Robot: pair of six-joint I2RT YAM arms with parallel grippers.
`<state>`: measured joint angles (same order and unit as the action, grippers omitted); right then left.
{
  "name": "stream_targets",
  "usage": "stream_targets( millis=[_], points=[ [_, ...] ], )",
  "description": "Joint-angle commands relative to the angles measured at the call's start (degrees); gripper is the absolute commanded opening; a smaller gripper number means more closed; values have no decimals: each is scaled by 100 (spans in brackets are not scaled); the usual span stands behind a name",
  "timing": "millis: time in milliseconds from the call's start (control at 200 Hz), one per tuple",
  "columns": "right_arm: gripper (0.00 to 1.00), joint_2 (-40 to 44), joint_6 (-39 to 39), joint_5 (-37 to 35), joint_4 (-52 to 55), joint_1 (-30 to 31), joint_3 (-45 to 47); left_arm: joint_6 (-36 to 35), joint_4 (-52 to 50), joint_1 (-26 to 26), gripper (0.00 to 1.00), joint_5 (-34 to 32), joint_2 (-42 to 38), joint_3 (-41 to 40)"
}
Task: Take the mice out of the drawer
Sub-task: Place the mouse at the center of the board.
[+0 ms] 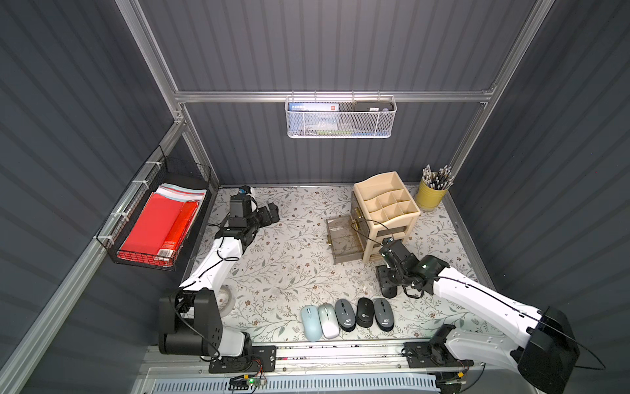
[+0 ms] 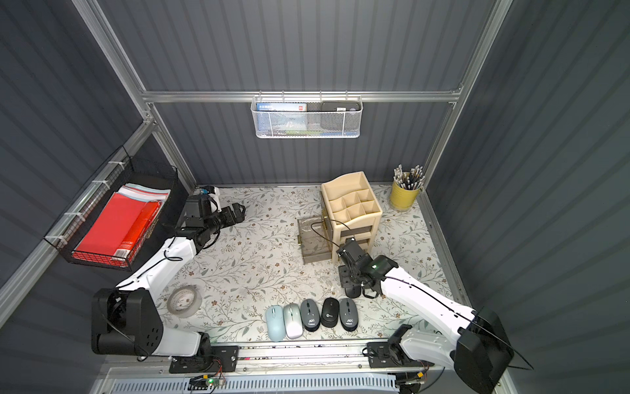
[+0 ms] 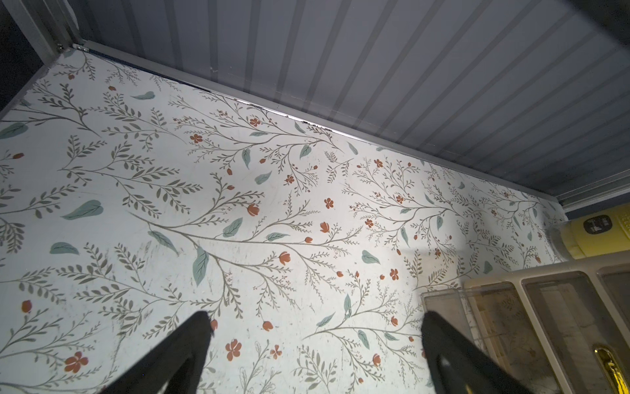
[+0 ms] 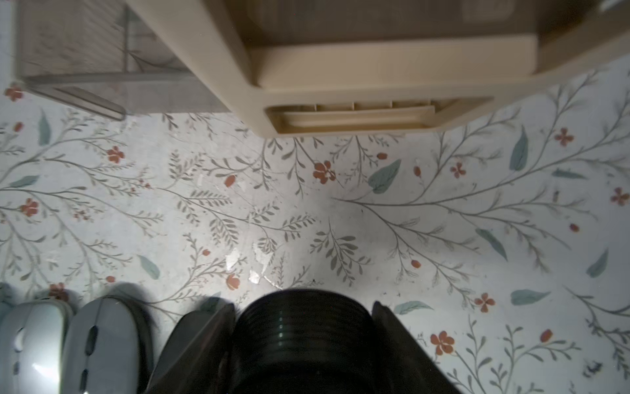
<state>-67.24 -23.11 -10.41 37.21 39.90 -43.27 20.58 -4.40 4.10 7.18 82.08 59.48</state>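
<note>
R hand (image 4: 303, 312) is closed partway around a black mouse (image 4: 301, 341), one finger on each side. It's lifted over the table (image 1: 289, 259), not touching. That's in front of the beige organizer (image 1: 385, 211), just behind the right end of the row. Front edge, side by side: pale blue mouse (image 1: 310, 322), silver mouse (image 1: 328, 320), dark grey mouse (image 1: 345, 319), second black mouse (image 1: 364, 312), second dark grey mouse (image 1: 383, 319). Smoky drawer (image 1: 341, 238) stands pulled out. L hand (image 3: 315, 324) is spread wide w/ nothing in it, at back left.
</note>
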Motion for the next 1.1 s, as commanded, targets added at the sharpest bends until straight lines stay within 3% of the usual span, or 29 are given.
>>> stream_targets(
  millis=[0, 310, 470, 570, 690, 865, 1096],
  points=[
    [41, -148, -229, 390, -718, -258, 132, -30, 36, 34, 99, 113, 88, 65],
    [40, -1091, -123, 1045, -1352, -330, 66, -36, 24, 38, 99, 97, 179, 90],
    [47, -1405, -95, 1011, -1403, -320, 3, -31, 29, 48, 99, 101, 198, 88],
    [62, -1399, -113, 1021, -1425, -330, -41, -19, 25, 56, 99, 102, 225, 98],
    [98, -1291, -86, 1020, -1392, -310, -110, -18, 30, 99, 99, 108, 237, 98],
    [99, -968, 103, 1218, -1223, -175, -382, 179, 36, 502, 99, -37, 372, 168],
    [99, -630, 566, 1796, -607, 1184, -1990, 804, 203, 1559, 99, -437, 1187, 269]
  ],
)
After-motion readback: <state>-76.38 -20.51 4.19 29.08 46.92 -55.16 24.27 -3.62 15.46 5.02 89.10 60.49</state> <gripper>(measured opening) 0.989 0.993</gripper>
